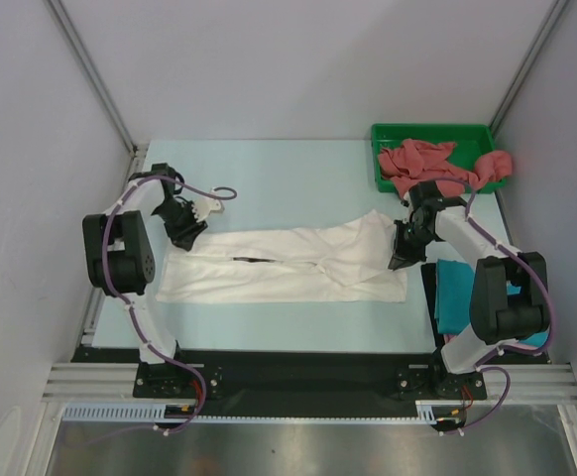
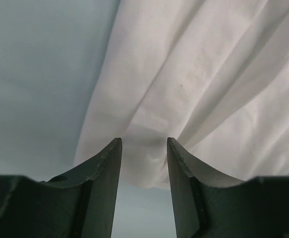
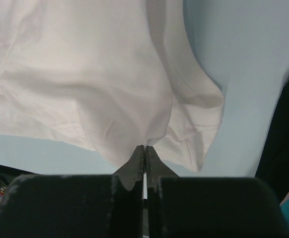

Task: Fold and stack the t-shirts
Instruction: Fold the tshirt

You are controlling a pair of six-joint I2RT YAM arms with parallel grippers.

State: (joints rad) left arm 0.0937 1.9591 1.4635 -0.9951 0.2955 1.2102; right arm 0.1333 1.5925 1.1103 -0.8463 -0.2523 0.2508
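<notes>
The white t-shirt point(image 1: 288, 266) lies spread lengthwise across the middle of the table. My left gripper point(image 1: 184, 236) is open at its left end; in the left wrist view point(image 2: 143, 148) the shirt's edge point(image 2: 144, 168) lies between the fingers point(image 2: 107, 163). My right gripper point(image 1: 403, 260) is shut on the shirt's right edge point(image 3: 149, 134), the fingertips point(image 3: 138, 156) pinched on a gathered fold. Dusty red t-shirts point(image 1: 437, 167) are piled in the green tray point(image 1: 383, 134). A teal t-shirt point(image 1: 457, 293) lies folded at the right, under my right arm.
The tray stands at the back right corner. Grey walls and metal frame rails enclose the table on three sides. A dark cloth point(image 3: 286, 144) shows at the right edge of the right wrist view.
</notes>
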